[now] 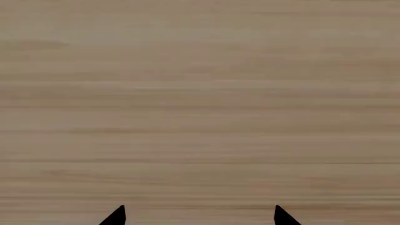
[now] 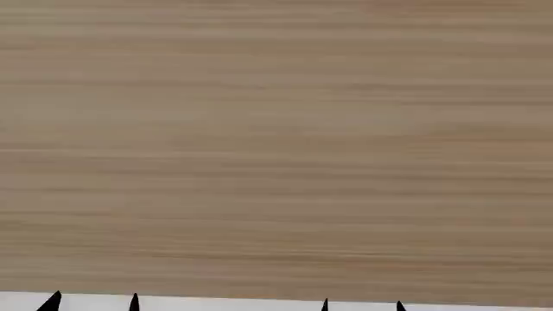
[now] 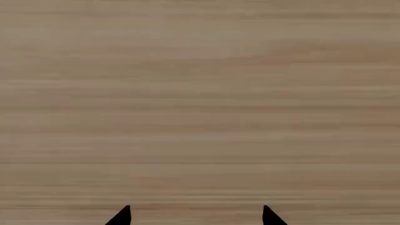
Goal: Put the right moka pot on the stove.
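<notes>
The right moka pot and the stove are out of view in every frame. Only a plain light wood surface fills the views. In the head view the black tips of my left gripper and right gripper poke up at the bottom edge. In the left wrist view the left gripper has its two black fingertips wide apart with nothing between them. In the right wrist view the right gripper is likewise open and empty, its fingertips apart over the wood.
A white strip runs along the bottom of the head view, below the edge of the wood surface. No other objects show.
</notes>
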Controlling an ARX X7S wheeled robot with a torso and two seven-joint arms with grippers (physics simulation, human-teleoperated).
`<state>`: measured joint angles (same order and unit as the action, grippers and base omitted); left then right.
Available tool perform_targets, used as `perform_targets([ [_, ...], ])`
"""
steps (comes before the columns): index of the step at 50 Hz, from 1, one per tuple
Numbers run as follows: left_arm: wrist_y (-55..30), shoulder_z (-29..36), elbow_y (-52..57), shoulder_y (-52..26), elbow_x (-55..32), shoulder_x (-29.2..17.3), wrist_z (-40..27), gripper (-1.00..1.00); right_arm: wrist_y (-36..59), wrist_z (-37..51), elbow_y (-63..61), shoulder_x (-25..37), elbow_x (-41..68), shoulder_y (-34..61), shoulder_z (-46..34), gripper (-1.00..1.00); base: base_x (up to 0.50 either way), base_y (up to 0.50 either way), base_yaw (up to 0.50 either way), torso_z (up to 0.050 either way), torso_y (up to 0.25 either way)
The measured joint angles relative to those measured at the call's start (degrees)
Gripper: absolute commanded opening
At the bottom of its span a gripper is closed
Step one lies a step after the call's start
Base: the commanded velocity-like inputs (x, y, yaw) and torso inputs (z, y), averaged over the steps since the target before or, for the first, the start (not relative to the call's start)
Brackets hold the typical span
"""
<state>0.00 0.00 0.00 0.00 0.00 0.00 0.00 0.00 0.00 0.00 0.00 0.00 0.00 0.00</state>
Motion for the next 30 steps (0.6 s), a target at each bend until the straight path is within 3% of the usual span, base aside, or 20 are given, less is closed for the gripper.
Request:
perform_targets([
  [15,0.7,1.8,-0.5,0.2,-2.3,-1.5,-1.0,1.00,0.1,2.0,-0.7,1.6,1.7,-0.6,-1.8,1.00,0.00,0.00,0.00,0.000,0.000],
  [30,2.3,3.3,-0.6,0.1,-5.1,-3.0,-2.2,1.00,0.5,4.2,-0.2,3.2,3.4,-0.3,-3.3,1.00,0.00,0.00,0.00,0.031,0.007],
])
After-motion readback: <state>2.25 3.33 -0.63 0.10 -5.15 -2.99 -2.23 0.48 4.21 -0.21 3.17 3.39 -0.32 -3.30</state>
